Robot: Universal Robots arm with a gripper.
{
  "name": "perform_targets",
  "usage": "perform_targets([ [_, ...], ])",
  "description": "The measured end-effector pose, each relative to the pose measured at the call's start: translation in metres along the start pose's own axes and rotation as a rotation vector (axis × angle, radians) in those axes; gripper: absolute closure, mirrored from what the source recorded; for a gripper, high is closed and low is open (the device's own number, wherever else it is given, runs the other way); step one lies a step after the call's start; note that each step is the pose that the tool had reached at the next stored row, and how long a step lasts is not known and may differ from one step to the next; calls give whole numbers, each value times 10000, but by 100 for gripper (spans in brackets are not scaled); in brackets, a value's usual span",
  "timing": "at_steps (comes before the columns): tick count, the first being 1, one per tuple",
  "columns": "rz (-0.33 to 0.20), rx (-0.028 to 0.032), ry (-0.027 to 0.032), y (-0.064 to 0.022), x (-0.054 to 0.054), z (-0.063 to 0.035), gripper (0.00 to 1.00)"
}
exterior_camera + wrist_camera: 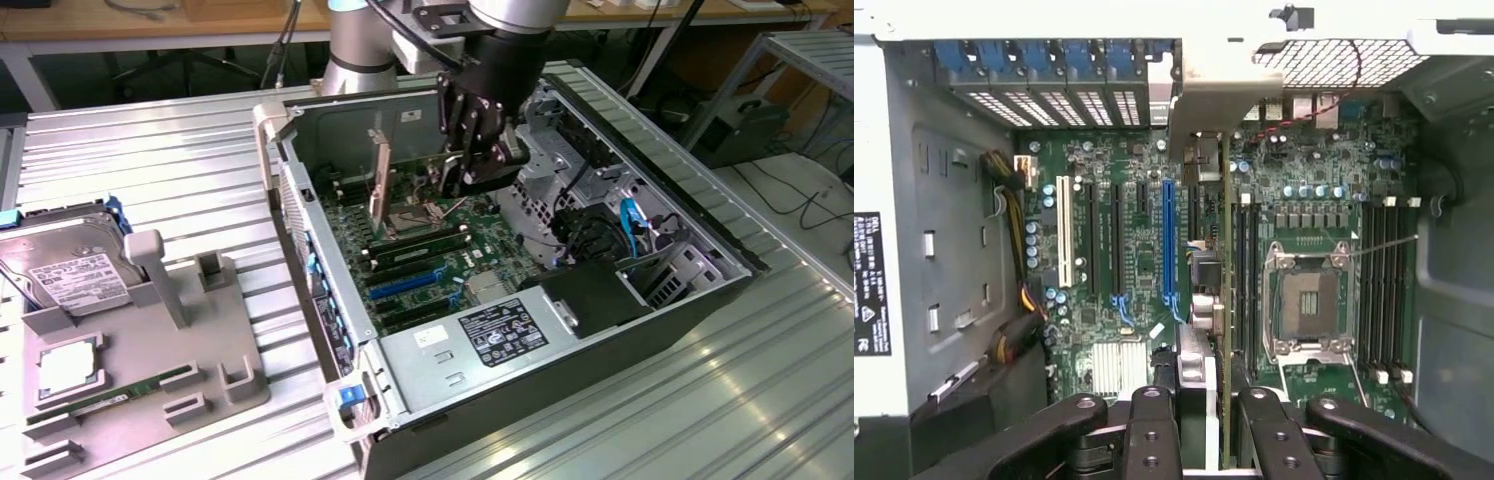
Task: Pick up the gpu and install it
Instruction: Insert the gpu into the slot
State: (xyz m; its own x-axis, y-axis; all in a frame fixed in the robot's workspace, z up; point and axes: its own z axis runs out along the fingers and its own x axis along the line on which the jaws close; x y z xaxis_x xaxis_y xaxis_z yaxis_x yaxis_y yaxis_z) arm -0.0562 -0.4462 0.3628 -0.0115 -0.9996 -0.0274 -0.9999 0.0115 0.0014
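Note:
The gpu (384,182) stands on edge inside the open computer case (694,230), above the motherboard (454,250). In the wrist view the gpu (1225,300) appears edge-on as a thin green line. It runs from the case's rear slot wall back to between my fingers (1152,415), beside the long blue slot (1169,240) and the CPU socket (1309,300). My gripper (467,180) reaches down into the case and is shut on the card's end; in the wrist view the gripper (1206,405) has one finger on each side. Whether the card sits in a slot I cannot tell.
The power supply (501,330) fills the case's near end, with drive cages and cables at the exterior view's right. On the ribbed metal table, a grey holder (147,350) carries a hard drive (74,270), a chip (67,365) and a memory stick (120,395).

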Motion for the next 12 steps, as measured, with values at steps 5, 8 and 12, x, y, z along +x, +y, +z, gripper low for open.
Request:
perform_targets([
  [5, -6, 217, -2, 50, 2, 46, 72],
  [8, 20, 218, 0, 100, 4, 101, 72],
  [12, 43, 219, -2, 129, 6, 178, 72],
])
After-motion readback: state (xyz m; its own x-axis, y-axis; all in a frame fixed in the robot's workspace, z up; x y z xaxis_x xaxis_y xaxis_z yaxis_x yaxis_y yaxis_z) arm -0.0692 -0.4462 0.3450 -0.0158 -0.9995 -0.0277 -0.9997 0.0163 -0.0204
